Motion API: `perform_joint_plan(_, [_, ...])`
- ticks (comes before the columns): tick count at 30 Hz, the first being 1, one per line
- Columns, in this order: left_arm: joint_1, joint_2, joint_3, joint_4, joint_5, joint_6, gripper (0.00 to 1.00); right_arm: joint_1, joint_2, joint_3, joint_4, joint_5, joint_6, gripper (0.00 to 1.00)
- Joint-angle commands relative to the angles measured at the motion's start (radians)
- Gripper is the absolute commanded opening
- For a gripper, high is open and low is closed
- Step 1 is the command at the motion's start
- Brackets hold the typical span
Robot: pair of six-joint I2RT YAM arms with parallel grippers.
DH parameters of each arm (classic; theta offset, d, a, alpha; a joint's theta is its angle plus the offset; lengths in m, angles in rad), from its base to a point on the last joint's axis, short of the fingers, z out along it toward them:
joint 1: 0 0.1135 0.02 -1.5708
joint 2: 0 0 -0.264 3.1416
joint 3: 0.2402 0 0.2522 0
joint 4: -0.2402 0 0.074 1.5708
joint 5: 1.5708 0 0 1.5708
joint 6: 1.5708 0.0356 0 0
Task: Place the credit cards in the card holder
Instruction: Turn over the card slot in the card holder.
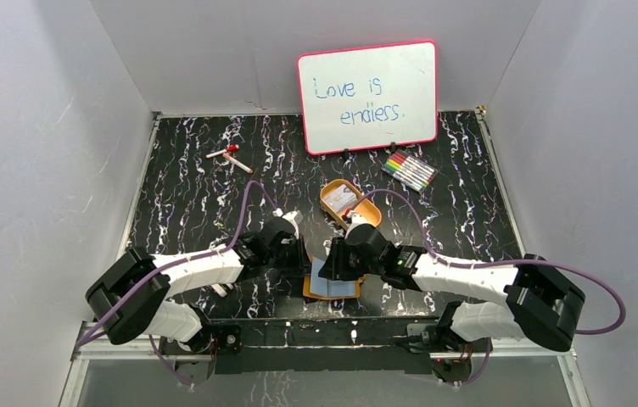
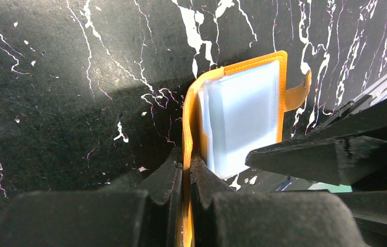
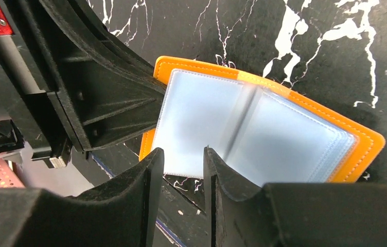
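Note:
The card holder (image 1: 333, 287) is an orange wallet with pale blue inner pockets, lying open near the table's front edge between my two grippers. My left gripper (image 2: 187, 163) is shut on its orange left cover (image 2: 188, 118) and holds that flap upright, with the pockets (image 2: 243, 123) to its right. My right gripper (image 3: 183, 154) is open and empty, just over the open pockets (image 3: 263, 136). A pale credit card (image 1: 344, 200) lies in the oval tin tray (image 1: 367, 211) behind the grippers. In the top view, the left gripper (image 1: 297, 257) and the right gripper (image 1: 332, 261) almost touch.
A whiteboard (image 1: 368, 96) stands at the back, with a set of coloured markers (image 1: 409, 171) in front of it. A red-capped pen (image 1: 229, 155) lies at the back left. White walls close in the table on three sides.

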State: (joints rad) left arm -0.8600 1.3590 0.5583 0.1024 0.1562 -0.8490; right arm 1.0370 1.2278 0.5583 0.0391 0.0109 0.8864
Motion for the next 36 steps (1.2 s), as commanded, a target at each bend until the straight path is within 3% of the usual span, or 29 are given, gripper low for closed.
perform_joint_plan(1, [-0.001, -0.041, -0.003, -0.007, -0.018, 0.002, 0.00, -0.004, 0.014, -0.031, 0.118, -0.060, 0.040, 0.44])
perform_joint_plan(5, [-0.002, -0.050, -0.005, -0.014, -0.020, 0.002, 0.00, -0.005, 0.008, -0.033, 0.119, -0.062, 0.036, 0.50])
perform_joint_plan(11, [-0.002, -0.058, 0.007, -0.030, -0.026, 0.005, 0.00, 0.014, -0.012, 0.075, -0.034, 0.037, -0.048, 0.62])
perform_joint_plan(16, [-0.002, -0.056, 0.013, -0.030, -0.026, 0.005, 0.00, 0.026, 0.040, 0.146, -0.127, 0.049, -0.091, 0.61])
perform_joint_plan(25, [-0.001, -0.056, 0.009, -0.027, -0.023, 0.000, 0.00, 0.046, 0.108, 0.177, -0.138, 0.017, -0.110, 0.57])
perform_joint_plan(36, [-0.001, -0.054, 0.011, -0.024, -0.022, 0.000, 0.00, 0.058, 0.143, 0.195, -0.127, -0.005, -0.115, 0.61])
